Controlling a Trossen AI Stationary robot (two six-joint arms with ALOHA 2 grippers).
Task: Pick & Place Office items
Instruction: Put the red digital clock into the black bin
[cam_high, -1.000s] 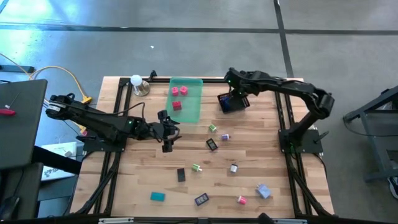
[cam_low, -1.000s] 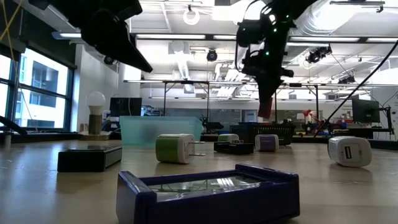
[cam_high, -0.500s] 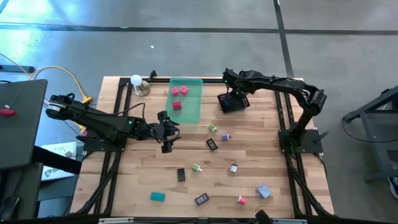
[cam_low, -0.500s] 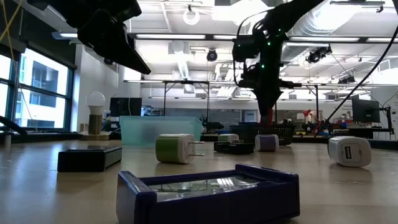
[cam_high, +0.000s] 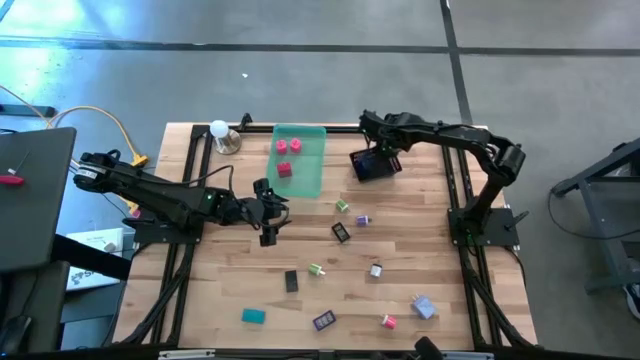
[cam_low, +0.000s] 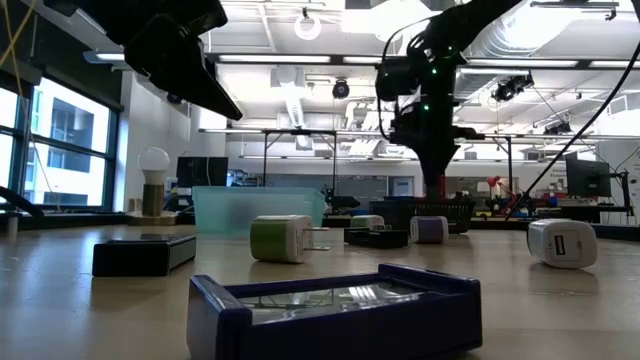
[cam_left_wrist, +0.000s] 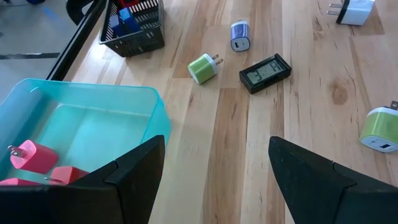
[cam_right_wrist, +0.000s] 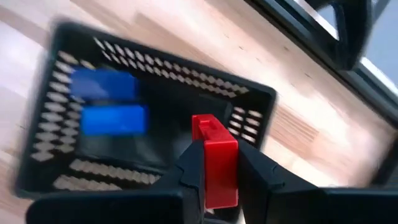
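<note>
My right gripper (cam_high: 377, 158) hangs over the black mesh basket (cam_high: 374, 167) at the table's far right, shut on a small red office item (cam_right_wrist: 214, 148). Two blue pieces (cam_right_wrist: 114, 119) lie in the basket. My left gripper (cam_high: 268, 224) stands open above the table's middle left, just near of the translucent green tray (cam_high: 300, 160), which holds three pink pieces (cam_high: 286, 148). Several more office items lie loose on the wood: a green charger (cam_left_wrist: 202, 67), a lavender one (cam_left_wrist: 239, 35), a black clock (cam_left_wrist: 265, 72), a teal block (cam_high: 253, 316). My right gripper pinches the red item's upper part between its two fingers, whose tips sit on its two opposite sides. The fingers point steeply down from above. The piece sticks out past the fingertips, lifted clear above the basket's open top.
A lamp with a white bulb (cam_high: 219, 131) stands at the far left corner beside the tray. Black frame rails (cam_high: 458, 190) run along both sides of the table. Bare wood lies between the loose pieces and the near edge.
My right gripper has sunk a little toward the basket and tipped slightly, still shut on the red item. My left gripper has kept still.
</note>
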